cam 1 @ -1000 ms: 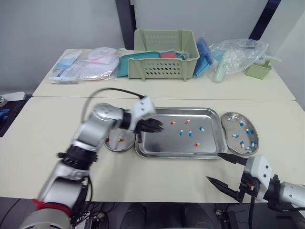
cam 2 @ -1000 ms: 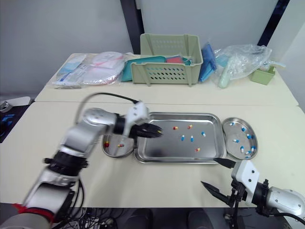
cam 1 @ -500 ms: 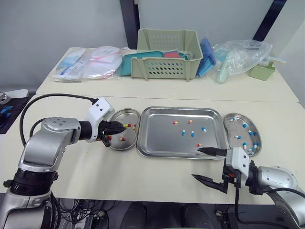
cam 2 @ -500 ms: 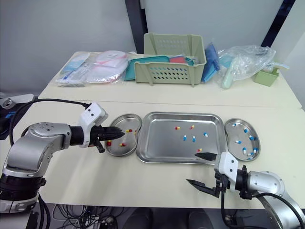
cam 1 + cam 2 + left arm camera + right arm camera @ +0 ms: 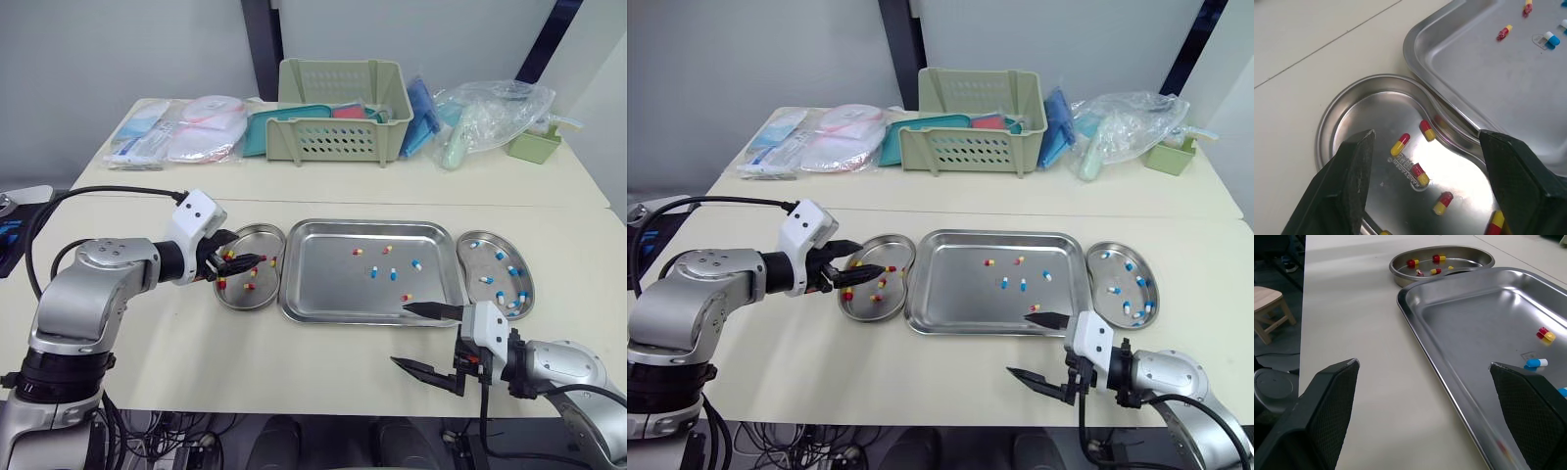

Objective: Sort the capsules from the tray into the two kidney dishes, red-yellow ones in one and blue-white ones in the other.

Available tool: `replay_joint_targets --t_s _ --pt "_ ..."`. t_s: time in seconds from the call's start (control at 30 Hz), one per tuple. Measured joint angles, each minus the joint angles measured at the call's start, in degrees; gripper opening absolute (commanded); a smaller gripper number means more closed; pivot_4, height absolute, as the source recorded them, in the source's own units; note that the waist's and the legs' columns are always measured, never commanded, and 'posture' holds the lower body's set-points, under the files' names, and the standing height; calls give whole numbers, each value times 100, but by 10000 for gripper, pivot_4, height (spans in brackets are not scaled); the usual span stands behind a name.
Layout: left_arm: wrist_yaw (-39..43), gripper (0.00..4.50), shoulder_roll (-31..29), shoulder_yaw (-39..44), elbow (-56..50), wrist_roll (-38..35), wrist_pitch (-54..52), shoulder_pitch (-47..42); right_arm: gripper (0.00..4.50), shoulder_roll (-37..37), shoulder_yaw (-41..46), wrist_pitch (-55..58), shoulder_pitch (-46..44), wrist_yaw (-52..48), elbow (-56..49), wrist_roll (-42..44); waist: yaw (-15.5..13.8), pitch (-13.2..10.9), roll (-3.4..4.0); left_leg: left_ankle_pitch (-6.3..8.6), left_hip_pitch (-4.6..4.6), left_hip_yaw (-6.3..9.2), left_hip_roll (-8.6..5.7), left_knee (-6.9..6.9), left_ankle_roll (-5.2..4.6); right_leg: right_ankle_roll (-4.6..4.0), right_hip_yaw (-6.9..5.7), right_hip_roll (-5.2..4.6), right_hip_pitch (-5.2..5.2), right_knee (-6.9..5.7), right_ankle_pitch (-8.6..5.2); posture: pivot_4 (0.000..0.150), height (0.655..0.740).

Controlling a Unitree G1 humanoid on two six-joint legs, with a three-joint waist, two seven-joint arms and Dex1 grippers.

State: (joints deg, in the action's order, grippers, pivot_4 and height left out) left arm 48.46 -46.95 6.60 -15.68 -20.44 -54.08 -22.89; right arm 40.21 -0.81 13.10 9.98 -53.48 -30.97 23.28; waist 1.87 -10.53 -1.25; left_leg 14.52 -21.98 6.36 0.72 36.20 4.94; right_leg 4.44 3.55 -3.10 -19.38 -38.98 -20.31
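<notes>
Hovering over the dish (image 5: 257, 231) of red-yellow capsules (image 5: 1400, 145) with left fingers (image 5: 1352, 171) spread; low beside the tray (image 5: 362, 320) with right fingers (image 5: 1327, 401) spread.

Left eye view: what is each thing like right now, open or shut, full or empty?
Tray, holds capsules of both kinds.
Left dish, holds red-yellow capsules.
Right dish, holds blue-white capsules.
Left gripper, fingers open, over the left dish.
Right gripper, fingers open, by the tray's front edge.
Basket, holds a few things.
</notes>
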Motion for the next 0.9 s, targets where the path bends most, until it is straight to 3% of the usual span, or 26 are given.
replay_joint_targets --t_s 0.17,0.5,0.63,0.9 --pt "7 35023 -57 855 -97 -281 347 671 45000 -7 308 18 123 136 -9 71 7 0 0 0 1 -4 2 -2 0 0 4 0 -2 0 0 1500 7400" --pt "98 35023 -35 2507 650 -158 1991 2792 45000 275 2793 215 1426 102 321 459 -16 0 1 1 9 -14 1 -10 -1 -1 10 -4 4 5 0 1500 7400" --pt "263 43622 160 2882 1730 -75 2920 3418 45000 444 3883 140 1890 -90 1269 380 -9 2 -4 1 12 -16 3 -13 -1 -2 10 -3 3 5 0 1500 7400" --pt "611 44379 168 2914 2040 -83 3815 4090 45000 502 4025 -358 1779 -277 2679 -1 -3 10 -11 2 15 -20 4 -14 -1 -2 13 -4 6 5 0 1500 7400"
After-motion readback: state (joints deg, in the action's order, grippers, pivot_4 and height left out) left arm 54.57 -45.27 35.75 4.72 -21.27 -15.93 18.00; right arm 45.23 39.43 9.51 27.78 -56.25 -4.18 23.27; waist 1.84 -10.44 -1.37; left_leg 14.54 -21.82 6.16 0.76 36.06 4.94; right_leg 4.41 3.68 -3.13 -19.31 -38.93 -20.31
